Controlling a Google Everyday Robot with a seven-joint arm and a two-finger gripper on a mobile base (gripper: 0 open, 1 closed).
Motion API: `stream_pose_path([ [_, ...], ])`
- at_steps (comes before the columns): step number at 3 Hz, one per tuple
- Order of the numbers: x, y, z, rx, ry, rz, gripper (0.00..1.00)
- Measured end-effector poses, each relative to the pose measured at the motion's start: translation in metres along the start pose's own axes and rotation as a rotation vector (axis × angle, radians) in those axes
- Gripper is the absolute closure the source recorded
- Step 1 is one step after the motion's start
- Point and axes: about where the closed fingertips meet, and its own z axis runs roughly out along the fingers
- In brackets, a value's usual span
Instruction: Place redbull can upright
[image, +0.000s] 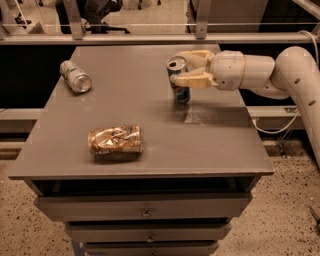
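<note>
The redbull can, slim, blue and silver with a silver top, stands upright on the grey table at its right middle. My gripper comes in from the right and its cream fingers are opening around the can's upper half. The can's base is at or just above the table surface; I cannot tell if it touches.
A green and silver can lies on its side at the table's far left. A gold-brown foil snack bag lies near the front left. Drawers are below the tabletop. A metal rail runs behind the table.
</note>
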Motion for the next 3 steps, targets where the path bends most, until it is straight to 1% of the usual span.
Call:
stream_pose_path([
  [1, 0.013, 0.000, -0.005, 0.005, 0.018, 0.033, 0.26],
  [2, 0.020, -0.002, -0.008, 0.016, 0.028, 0.059, 0.04],
  [3, 0.029, -0.008, -0.014, 0.035, 0.053, 0.091, 0.00],
])
